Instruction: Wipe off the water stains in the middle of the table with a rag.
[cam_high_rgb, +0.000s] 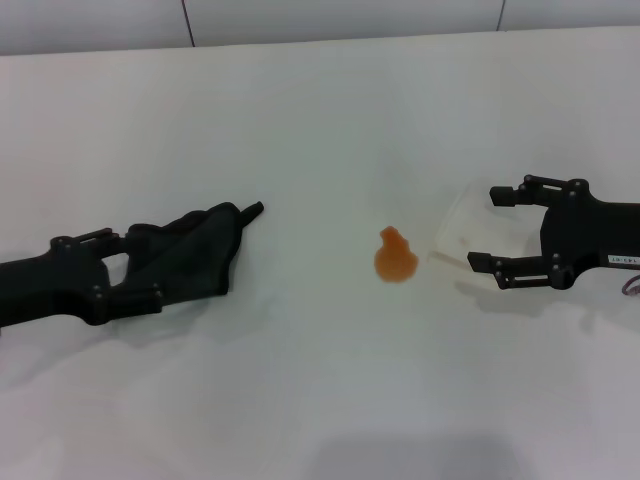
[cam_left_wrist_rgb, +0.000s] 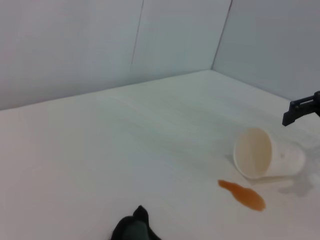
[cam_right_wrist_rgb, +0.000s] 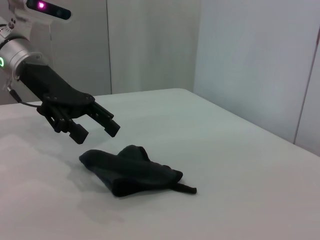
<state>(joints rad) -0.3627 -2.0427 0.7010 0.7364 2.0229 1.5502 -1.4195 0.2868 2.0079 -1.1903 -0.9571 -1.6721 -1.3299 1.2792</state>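
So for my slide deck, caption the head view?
Left gripper over the rag, orange water stains mid-table, right gripper open around a tipped cup.

From my head camera, my left claw covers the near part of the rag. My left wrist camera crops the rag at six o'clock. The cup is pale against the bench, its far wall behind my right claw, whose arm leaves frame at three o'clock.
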